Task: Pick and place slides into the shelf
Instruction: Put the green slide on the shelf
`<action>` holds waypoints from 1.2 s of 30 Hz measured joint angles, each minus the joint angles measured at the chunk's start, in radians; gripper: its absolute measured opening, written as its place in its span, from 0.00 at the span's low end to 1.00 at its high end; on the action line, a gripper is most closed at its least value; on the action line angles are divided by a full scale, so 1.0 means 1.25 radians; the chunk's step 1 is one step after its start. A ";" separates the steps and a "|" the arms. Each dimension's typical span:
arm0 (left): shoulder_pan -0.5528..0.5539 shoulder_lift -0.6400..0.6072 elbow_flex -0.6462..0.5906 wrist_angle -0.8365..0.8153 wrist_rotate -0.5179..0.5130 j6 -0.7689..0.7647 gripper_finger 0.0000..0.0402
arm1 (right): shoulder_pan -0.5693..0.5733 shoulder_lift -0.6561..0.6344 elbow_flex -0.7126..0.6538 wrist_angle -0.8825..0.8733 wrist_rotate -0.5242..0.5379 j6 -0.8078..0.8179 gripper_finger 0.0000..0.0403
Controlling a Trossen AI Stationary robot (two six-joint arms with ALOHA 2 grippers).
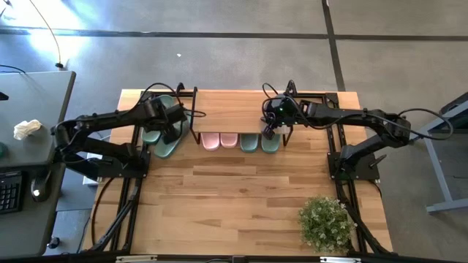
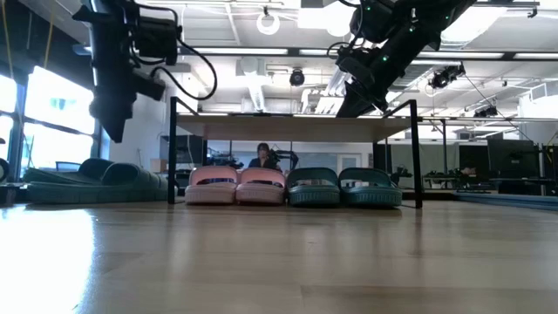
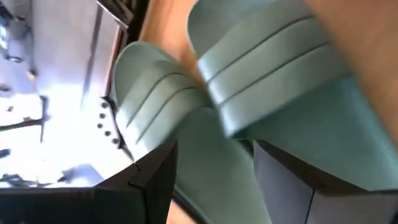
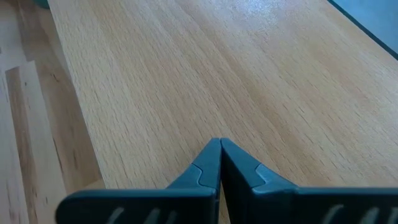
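The shelf (image 1: pixel 234 109) stands at the table's far edge. Under it, side by side on the tabletop, are two pink slides (image 1: pixel 219 141) and two sage-green slides (image 1: pixel 259 142). Two more green slides (image 1: pixel 164 139) lie close together left of the shelf, one partly over the other (image 3: pixel 267 81). My left gripper (image 3: pixel 214 186) hovers open above this pair, pointing steeply down; in the low view it (image 2: pixel 113 122) is well clear of them. My right gripper (image 4: pixel 219 146) is shut, slanting down at the right part of the shelf's top plank (image 4: pixel 186 74). My right gripper's shut fingertips (image 4: pixel 211 152) stand close over the shelf's top plank, slanting down from the table's right. Whether they touch the wood I cannot tell.
A potted plant (image 1: pixel 324 223) stands near the table's front right corner. The middle of the tabletop (image 1: pixel 234 197) is bare wood. A desk with a keyboard (image 1: pixel 9 191) stands left of the table. A person (image 2: pixel 263 155) sits in the room behind the shelf.
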 joint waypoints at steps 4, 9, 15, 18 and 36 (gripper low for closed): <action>0.047 0.021 0.000 0.000 -0.019 0.015 0.49 | 0.000 0.000 0.000 -0.001 -0.005 -0.002 0.00; 0.124 0.075 0.000 0.003 -0.015 0.023 0.49 | 0.000 0.001 -0.001 -0.001 -0.015 -0.006 0.00; 0.195 0.123 0.000 0.015 0.005 0.087 0.49 | 0.000 0.001 -0.001 -0.002 -0.020 -0.006 0.00; 0.205 0.131 0.000 0.019 0.000 0.092 0.49 | 0.000 0.001 -0.001 0.000 -0.021 -0.006 0.00; 0.206 0.161 0.001 -0.020 0.015 0.099 0.49 | 0.000 0.001 -0.002 -0.003 -0.022 0.009 0.00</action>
